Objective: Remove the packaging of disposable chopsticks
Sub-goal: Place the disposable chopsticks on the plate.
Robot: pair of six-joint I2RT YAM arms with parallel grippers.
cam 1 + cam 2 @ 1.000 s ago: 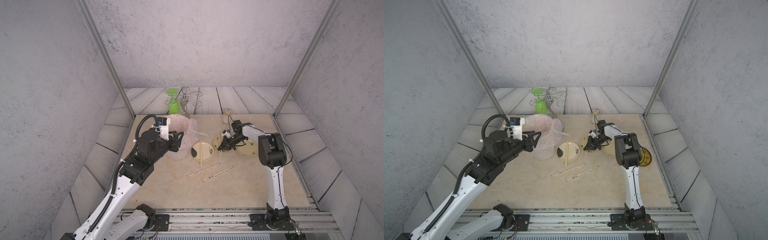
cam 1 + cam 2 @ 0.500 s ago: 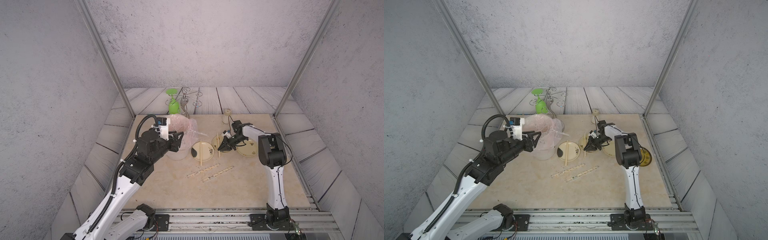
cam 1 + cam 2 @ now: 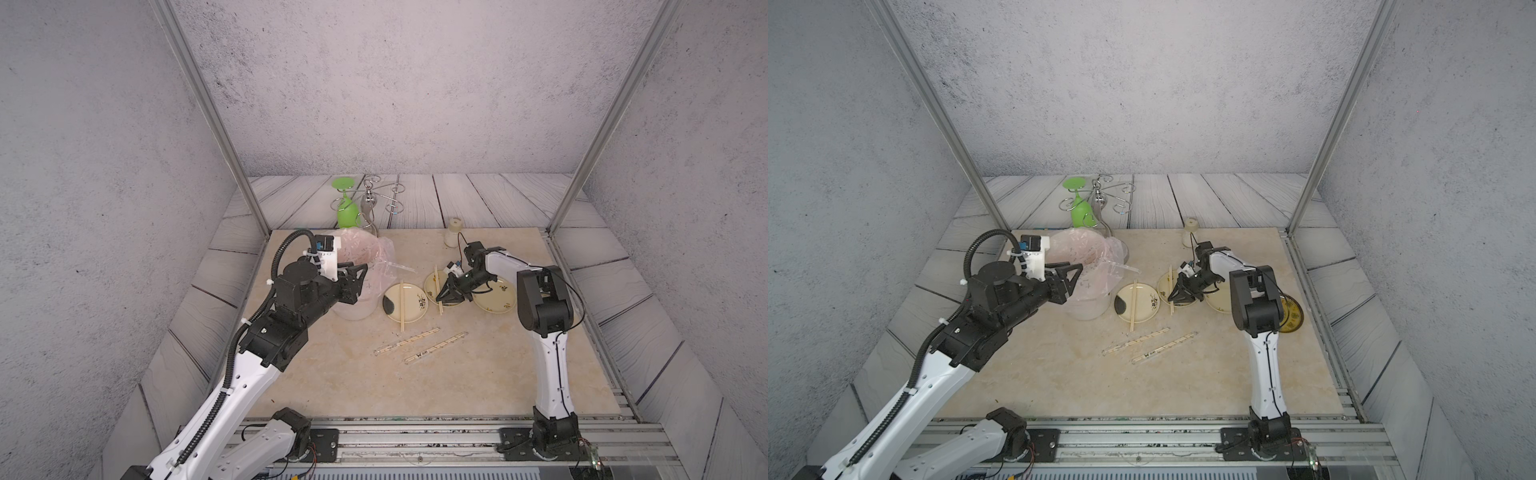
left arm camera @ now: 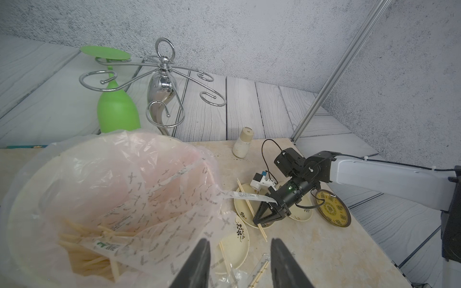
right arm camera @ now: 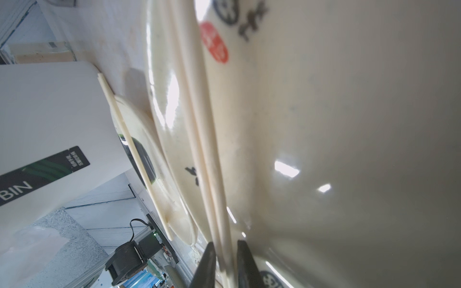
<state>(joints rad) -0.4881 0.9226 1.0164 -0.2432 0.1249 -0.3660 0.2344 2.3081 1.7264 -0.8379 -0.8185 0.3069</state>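
A pair of bare disposable chopsticks (image 3: pixel 437 291) lies across the middle cream plate (image 3: pixel 430 282). My right gripper (image 3: pixel 440 299) is down on them, its jaws narrowly open on either side of the pair (image 5: pixel 212 174). Another bare pair (image 3: pixel 402 305) rests on the left plate (image 3: pixel 411 316). Two pairs still in their packaging (image 3: pixel 407 341) (image 3: pixel 436 347) lie on the table in front. One empty sleeve (image 4: pixel 245 197) pokes out over the bin's pink liner (image 4: pixel 124 187). My left gripper (image 4: pixel 238 240) hovers open and empty above the bin (image 3: pixel 357 307).
A third cream plate (image 3: pixel 494 295) and a dark yellow plate (image 3: pixel 1291 318) lie under the right arm. At the back of the table stand a chrome rack (image 3: pixel 368 199) with a hanging green glass (image 3: pixel 347 212) and a small bottle (image 3: pixel 453 232). Loose sticks lie inside the liner (image 4: pixel 82 239).
The right gripper's jaws have eased apart a little around the chopsticks on the middle plate. Both arms stay where they were.
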